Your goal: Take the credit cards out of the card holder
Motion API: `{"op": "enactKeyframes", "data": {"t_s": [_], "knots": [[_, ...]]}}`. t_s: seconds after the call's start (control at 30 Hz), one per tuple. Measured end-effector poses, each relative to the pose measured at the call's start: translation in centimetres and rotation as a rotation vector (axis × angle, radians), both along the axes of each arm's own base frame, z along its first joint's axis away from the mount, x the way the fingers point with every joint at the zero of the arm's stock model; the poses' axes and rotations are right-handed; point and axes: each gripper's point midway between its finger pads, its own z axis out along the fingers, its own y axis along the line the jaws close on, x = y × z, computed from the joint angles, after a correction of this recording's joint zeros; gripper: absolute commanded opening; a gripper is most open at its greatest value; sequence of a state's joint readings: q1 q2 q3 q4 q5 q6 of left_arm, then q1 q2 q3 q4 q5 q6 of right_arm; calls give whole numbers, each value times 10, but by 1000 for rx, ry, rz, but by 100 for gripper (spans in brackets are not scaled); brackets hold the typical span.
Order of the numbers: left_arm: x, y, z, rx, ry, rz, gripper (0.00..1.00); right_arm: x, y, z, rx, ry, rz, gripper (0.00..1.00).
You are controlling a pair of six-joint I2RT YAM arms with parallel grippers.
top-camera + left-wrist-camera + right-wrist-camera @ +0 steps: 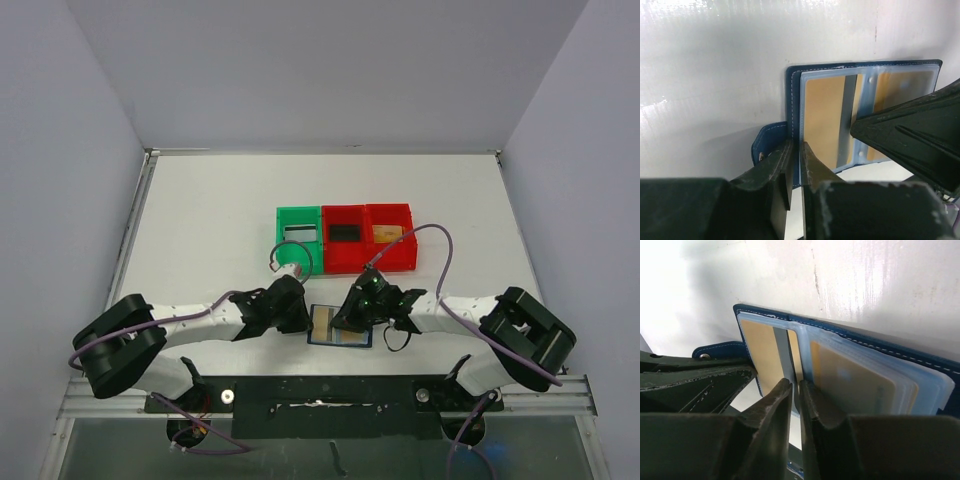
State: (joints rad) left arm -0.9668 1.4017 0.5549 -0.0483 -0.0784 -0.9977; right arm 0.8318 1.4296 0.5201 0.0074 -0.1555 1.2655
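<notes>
The dark blue card holder (338, 326) lies open on the table between my two grippers. Tan credit cards (824, 117) sit in its clear blue-grey pockets. My left gripper (302, 318) is shut on the holder's left cover edge (794, 100), next to the snap tab (766, 142). My right gripper (350, 314) comes in from the right, and its fingers (782, 400) are pinched on the near edge of a tan card with a grey stripe (781, 352) in the left pocket. More tan cards (852, 382) fill the stacked right pockets.
A green bin (298, 238) and two red bins (345, 240) (389, 237) stand in a row just beyond the holder. The green bin holds a greyish card, the middle bin a black card, the right bin a tan card. The table's near edge lies just in front of the holder.
</notes>
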Motion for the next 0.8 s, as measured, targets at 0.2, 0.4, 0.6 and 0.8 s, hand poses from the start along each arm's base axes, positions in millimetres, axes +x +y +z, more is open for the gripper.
{"op": "enactKeyframes", "data": {"t_s": [0.2,0.4,0.6,0.8], "knots": [[0,3,-2,18,-1,0,0,0,-3,-2,3,-2,-3,0],[0,3,-2,16,2,10,0,-1,-4,3,14,-20,-3,0],[-9,3,1,1,11,14,0,0,-5,11,14,-47,12,4],[-16,4,14,-23,-3,15,21,-2,-10,11,-34,-40,23,13]]}}
